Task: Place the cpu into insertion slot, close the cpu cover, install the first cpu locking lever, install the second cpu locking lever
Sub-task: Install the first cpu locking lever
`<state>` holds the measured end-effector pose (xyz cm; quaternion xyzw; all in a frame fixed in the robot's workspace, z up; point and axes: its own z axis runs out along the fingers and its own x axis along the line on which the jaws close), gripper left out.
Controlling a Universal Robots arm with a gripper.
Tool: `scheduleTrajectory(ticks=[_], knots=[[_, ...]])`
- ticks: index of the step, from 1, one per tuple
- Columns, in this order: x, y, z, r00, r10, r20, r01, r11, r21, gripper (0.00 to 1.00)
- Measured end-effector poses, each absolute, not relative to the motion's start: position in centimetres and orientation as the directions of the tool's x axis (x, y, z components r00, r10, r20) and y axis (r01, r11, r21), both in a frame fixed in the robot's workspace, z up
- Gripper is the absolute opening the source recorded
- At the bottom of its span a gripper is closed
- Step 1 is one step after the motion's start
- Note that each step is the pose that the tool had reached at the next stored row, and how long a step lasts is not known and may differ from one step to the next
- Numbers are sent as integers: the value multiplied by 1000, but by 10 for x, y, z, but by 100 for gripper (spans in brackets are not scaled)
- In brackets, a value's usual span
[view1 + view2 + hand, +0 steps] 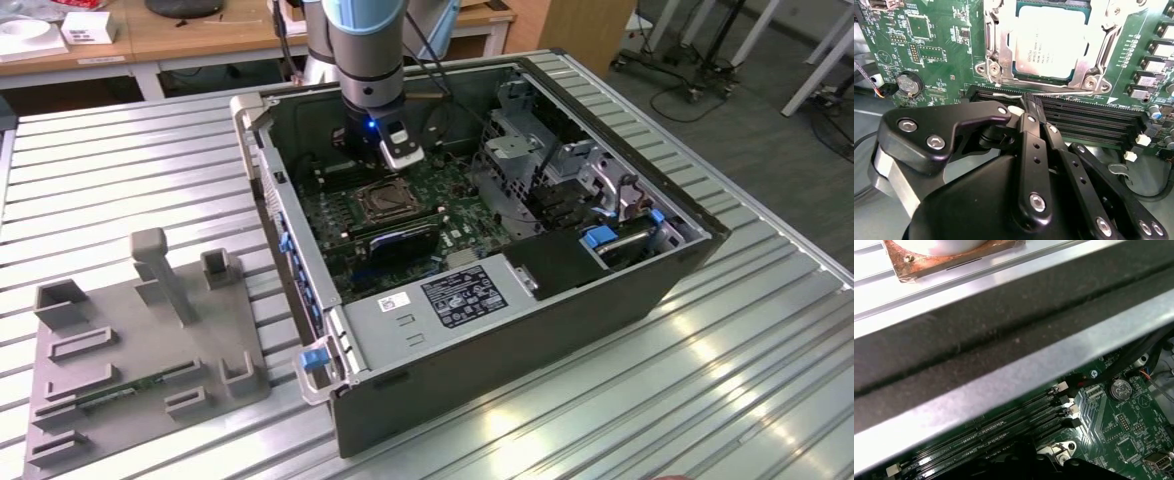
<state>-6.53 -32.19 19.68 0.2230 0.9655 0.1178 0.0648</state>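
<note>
Black gripper fingers (1029,107) sit pinched together with nothing between them, tips hovering over the long memory slots (1089,122) just below the socket (1051,42) in the second wrist view. In the exterior view the gripper (398,158) hangs from the arm (363,50) inside the open computer case (534,320), at the upper middle of the frame, a little above the socket (383,203).

The cpu (1051,40) lies flat in the socket at the top centre of the second wrist view, its pale lid facing up. The cover (999,45), a silvery frame, appears to lie down around the chip, its edges framing it on all the sides that show. So the placing looks done and the cover looks closed. Whether either locking lever is latched I cannot tell: a thin bright wire shows along the lower edge of the socket, near the fingertips, but its end and hook are not clear.

Around the socket spreads the green motherboard (929,55), with a round coin battery (907,85) at the left of the frame. In the first wrist view the memory slots (999,432) run across the lower part, under a grey metal case edge (1004,385).

At the exterior view's lower left, a grey fixture tray (134,350) rests on the ribbed metal table (107,170), well apart from the case.
</note>
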Motion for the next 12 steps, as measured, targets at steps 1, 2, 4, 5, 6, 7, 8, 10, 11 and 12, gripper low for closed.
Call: scheduleTrajectory(ticks=[1, 2, 4, 5, 6, 7, 8, 10, 11, 12], knots=[[-65, -322, 197, -892, 446, -72, 415, 873, 257, 11], [-65, -322, 197, -892, 446, -72, 415, 873, 257, 11], [-65, -322, 197, -892, 446, -72, 415, 873, 257, 11], [-65, -321, 197, -892, 446, -72, 415, 873, 257, 11], [-65, -321, 197, -892, 446, -72, 415, 873, 257, 11], [-65, -321, 197, -892, 446, -72, 415, 873, 257, 11], [-65, -321, 197, -892, 446, -72, 415, 873, 257, 11], [-65, -321, 197, -892, 446, -72, 415, 873, 257, 11], [-65, -321, 197, -892, 446, -72, 415, 873, 257, 11], [-65, -321, 197, -892, 446, -72, 416, 872, 257, 11]])
